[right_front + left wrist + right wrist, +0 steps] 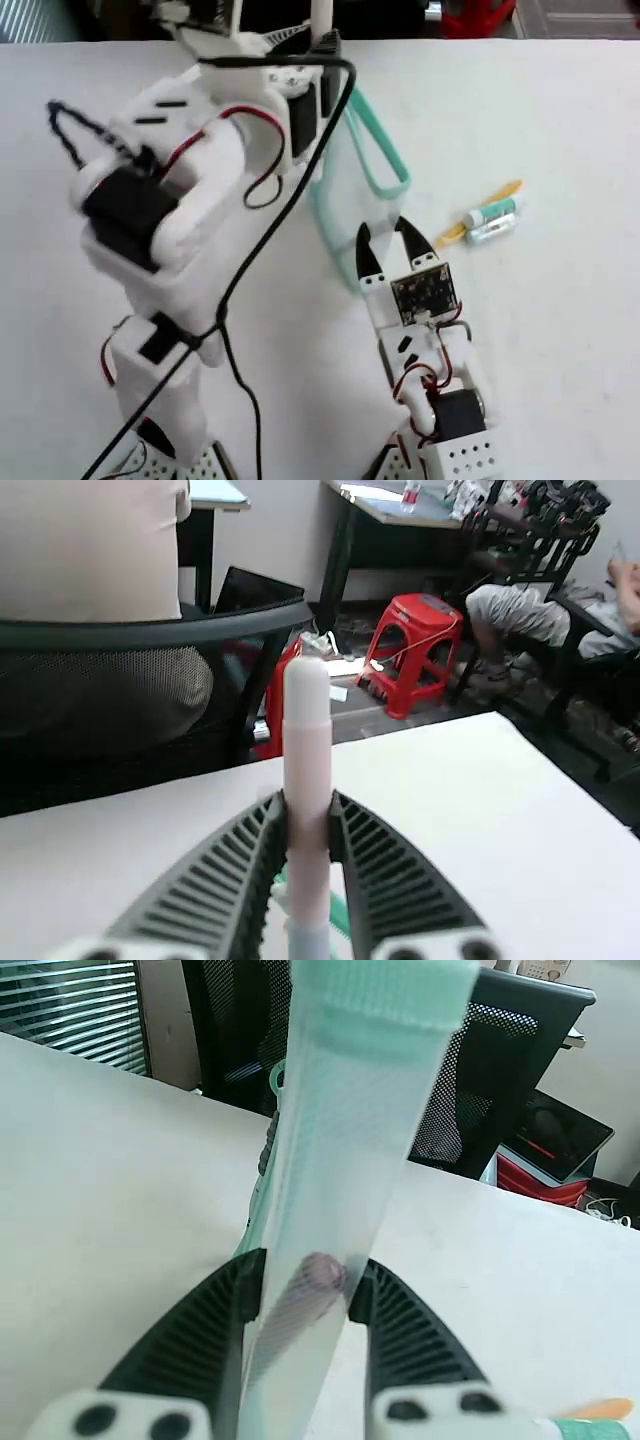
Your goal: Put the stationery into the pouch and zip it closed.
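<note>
Pouch (340, 1150) is thin, limp mesh with a firmer mint rim, and your right claw (305, 1282) is clenched on its fabric; expect it to sag and fold, so the rim looks the better hold. Near the pouch, your left claw (307, 815) is clamped mid-barrel on a white pen (306, 720), light, stiff and probably slick, while small tubes (492, 218) lie on the counter (560, 120) just beside the pouch.
</note>
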### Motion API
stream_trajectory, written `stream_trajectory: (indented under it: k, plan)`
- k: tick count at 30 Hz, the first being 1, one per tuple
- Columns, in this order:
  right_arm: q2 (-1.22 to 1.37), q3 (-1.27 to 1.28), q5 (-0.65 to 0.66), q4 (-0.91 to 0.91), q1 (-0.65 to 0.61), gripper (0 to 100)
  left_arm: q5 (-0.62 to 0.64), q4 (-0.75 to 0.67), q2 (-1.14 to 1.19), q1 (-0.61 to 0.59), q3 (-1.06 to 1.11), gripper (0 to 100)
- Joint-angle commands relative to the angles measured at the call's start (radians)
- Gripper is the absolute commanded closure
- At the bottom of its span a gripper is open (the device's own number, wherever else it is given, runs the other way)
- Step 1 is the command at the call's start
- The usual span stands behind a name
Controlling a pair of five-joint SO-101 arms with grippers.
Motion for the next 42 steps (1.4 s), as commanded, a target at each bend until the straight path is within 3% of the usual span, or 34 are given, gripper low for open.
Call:
stream_trajectory:
  k: [1,5,17,22,27,32,35,38,42]
  plan:
    - [0.013,0.006,0.012,-0.004,-0.004,97.9,-0.014,0.002,-0.114,0.024,-0.040,98]
    - [0.013,0.006,0.012,-0.004,-0.004,97.9,-0.009,0.077,-0.193,0.085,-0.037,98]
    - [0.013,0.006,0.012,-0.004,-0.004,97.8,-0.043,0.080,-0.410,0.163,-0.003,98]
    - [0.013,0.006,0.012,-0.004,-0.004,97.8,-0.146,0.072,-0.570,0.341,0.364,98]
    - [0.013,0.006,0.012,-0.004,-0.004,97.8,-0.152,-0.018,-0.717,0.251,0.675,98]
    - [0.013,0.006,0.012,-0.004,-0.004,97.8,-0.149,-0.152,-0.877,0.194,0.933,98]
    - [0.013,0.006,0.012,-0.004,-0.004,97.8,-0.149,-0.307,-0.984,0.186,1.185,98]
    - [0.013,0.006,0.012,-0.004,-0.004,97.8,-0.155,-0.546,-1.127,0.173,1.516,98]
    - [0.013,0.006,0.012,-0.004,-0.004,97.8,-0.157,-1.037,-1.346,0.133,1.953,98]
